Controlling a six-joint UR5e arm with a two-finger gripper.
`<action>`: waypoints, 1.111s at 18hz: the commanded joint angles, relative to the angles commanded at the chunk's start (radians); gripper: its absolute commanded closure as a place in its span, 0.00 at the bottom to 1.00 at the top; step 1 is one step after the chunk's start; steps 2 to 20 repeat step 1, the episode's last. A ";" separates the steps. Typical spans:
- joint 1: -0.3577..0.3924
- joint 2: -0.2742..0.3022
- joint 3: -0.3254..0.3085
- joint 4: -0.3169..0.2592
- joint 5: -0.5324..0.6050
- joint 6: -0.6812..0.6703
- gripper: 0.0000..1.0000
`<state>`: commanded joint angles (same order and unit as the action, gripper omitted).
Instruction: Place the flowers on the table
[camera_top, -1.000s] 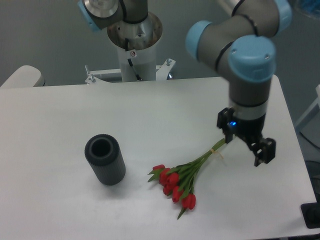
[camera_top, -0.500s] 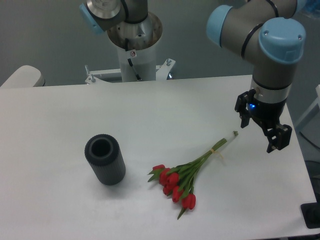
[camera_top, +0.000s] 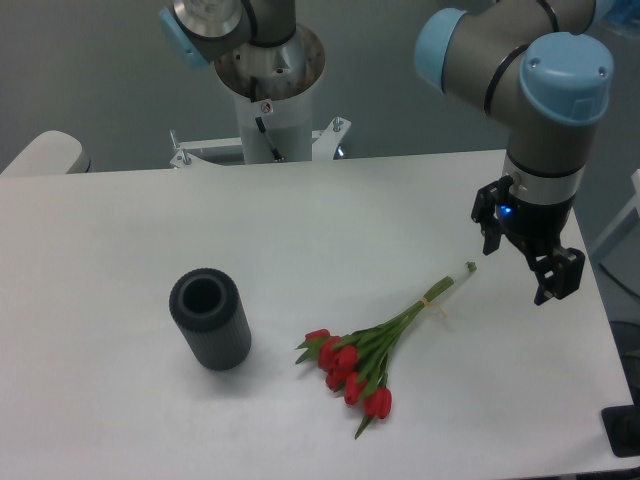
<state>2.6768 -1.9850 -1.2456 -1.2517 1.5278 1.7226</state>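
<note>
The flowers (camera_top: 372, 351), a bunch of red tulips with green leaves and tied stems, lie flat on the white table (camera_top: 120, 270), heads toward the front and stem ends pointing up and to the right. My gripper (camera_top: 524, 263) hangs above the table just right of the stem tips, apart from them. It is open, and nothing sits between its black fingers (camera_top: 557, 280).
A dark grey ribbed cylinder (camera_top: 210, 320) stands upright on the left half of the table, well left of the flowers. The arm's base column (camera_top: 270, 90) rises behind the far edge. The table's right edge runs close to the gripper.
One second ago the gripper was already high above the table by the stem ends; it has since moved right, away from them. The flowers stay lying where they were. Nothing has moved in the last half second.
</note>
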 joint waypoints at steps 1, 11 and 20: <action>-0.002 0.002 0.000 0.000 0.000 -0.002 0.00; -0.002 0.002 0.000 0.000 0.000 -0.002 0.00; -0.002 0.002 0.000 0.000 0.000 -0.002 0.00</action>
